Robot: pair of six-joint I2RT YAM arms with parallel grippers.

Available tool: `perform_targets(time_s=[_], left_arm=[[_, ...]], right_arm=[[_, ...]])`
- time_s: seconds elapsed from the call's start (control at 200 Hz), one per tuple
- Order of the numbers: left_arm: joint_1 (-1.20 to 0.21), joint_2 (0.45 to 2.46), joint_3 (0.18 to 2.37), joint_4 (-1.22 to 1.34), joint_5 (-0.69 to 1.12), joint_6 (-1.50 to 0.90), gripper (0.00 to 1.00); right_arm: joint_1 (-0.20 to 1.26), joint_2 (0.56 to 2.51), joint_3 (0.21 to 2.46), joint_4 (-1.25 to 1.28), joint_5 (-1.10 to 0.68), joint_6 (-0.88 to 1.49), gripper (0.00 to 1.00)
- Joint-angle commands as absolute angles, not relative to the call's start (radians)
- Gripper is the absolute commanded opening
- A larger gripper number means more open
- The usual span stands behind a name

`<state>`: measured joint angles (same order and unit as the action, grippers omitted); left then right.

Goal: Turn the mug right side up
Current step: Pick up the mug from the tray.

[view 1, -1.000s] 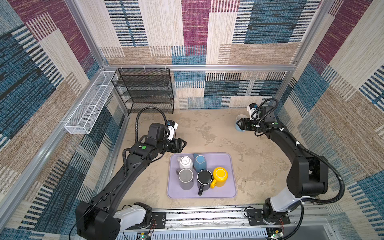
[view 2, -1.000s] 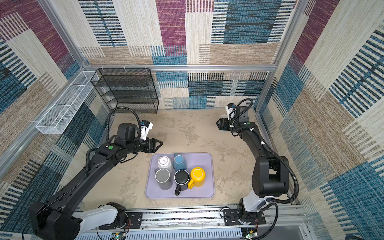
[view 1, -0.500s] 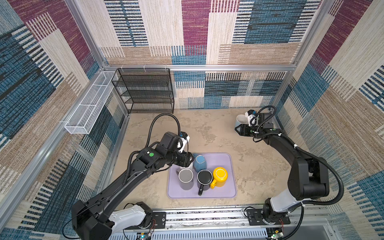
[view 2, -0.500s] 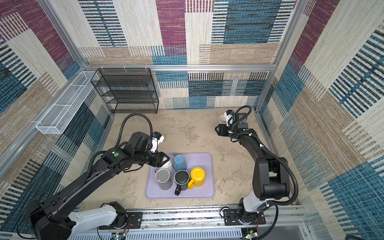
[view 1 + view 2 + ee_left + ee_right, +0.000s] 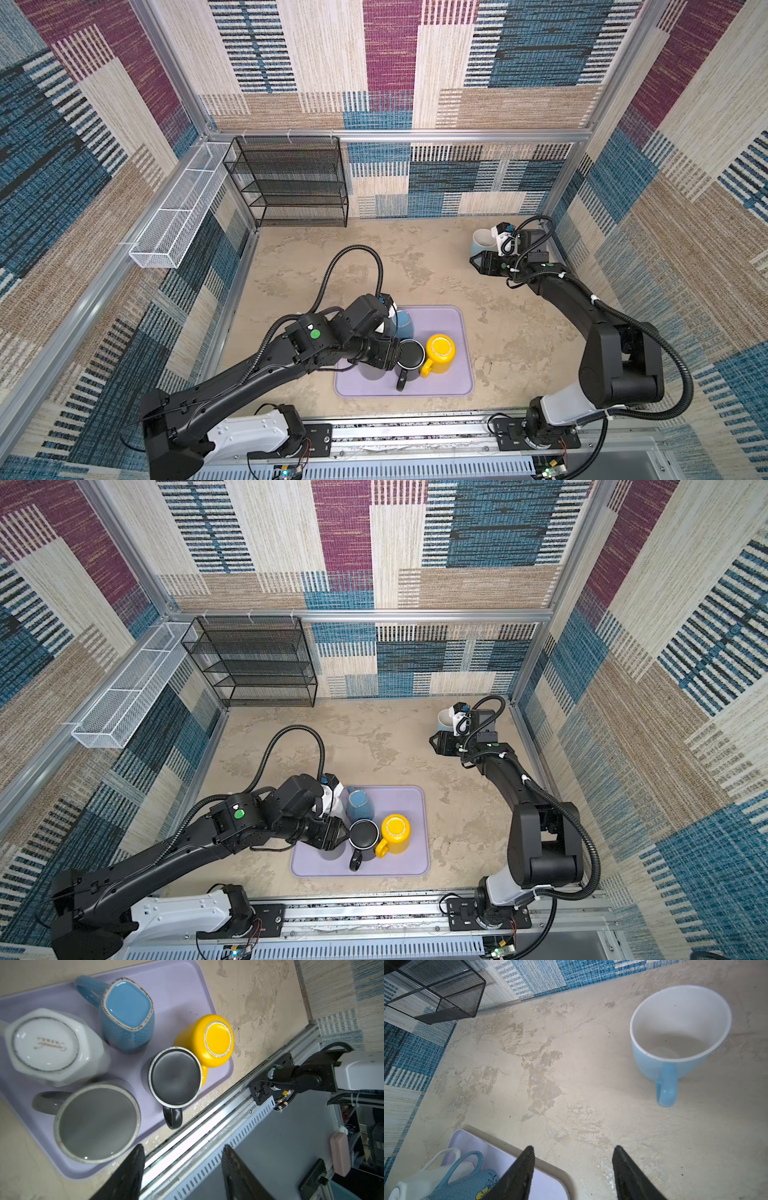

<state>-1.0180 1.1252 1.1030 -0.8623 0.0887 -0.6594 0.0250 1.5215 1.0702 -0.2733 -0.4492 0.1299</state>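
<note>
1. A lavender plastic tray (image 5: 440, 384) lies on the mottled beige tabletop (image 5: 332, 257), in the lower centre of both top views.
2. Five mugs stand on the tray, all base up: a white faceted ceramic mug (image 5: 45, 1047), a blue square-bodied mug (image 5: 405, 326), a round yellow mug (image 5: 439, 353), a black mug (image 5: 411, 355) and a wide grey mug (image 5: 95, 1122).
3. The left hand (image 5: 182, 1148) hangs over the tray's left part, fingers moderately apart with nothing between them.
4. In the left wrist view one finger appears just beside the grey mug's base ring. Whether it touches cannot be told, since both top views hide most of that mug under the hand.
5. The right hand (image 5: 574, 1148) is in the upper right of both top views, low over the tabletop. Its fingers are likewise apart and empty.
6. A pale blue cup with a white inside (image 5: 675, 1043) stands upright on the tabletop near the right hand, apart from its fingers.
7. A black wire shelf rack (image 5: 291, 183) stands at the back wall, left of centre.
8. A white mesh basket (image 5: 178, 216) hangs on the left wall.
</note>
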Motion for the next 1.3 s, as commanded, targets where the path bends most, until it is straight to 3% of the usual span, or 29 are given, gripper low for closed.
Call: perform_targets(time_s=[0.0,0.235,0.877,1.027,1.297], left_arm=[[-1.077,1.138,1.119,-0.905,0.027,-0.807,0.6],[-1.203,1.289,1.143,-0.905,0.004,-0.849,0.57],[-1.209,1.56,1.184,-0.902,-0.051,-0.808,0.53],[-1.209,1.587,1.187,-0.903,-0.062,-0.8,0.43],[-1.206,1.627,1.198,-0.903,-0.11,-0.786,0.39]], right_arm=[[0.026,1.506,1.069,-0.233,-0.466,0.128,0.62],[0.027,1.5,1.09,-0.262,-0.493,0.104,0.62],[0.027,1.473,1.076,-0.286,-0.492,0.083,0.61],[0.027,1.471,1.075,-0.285,-0.49,0.086,0.61],[0.026,1.47,1.086,-0.3,-0.487,0.083,0.6]])
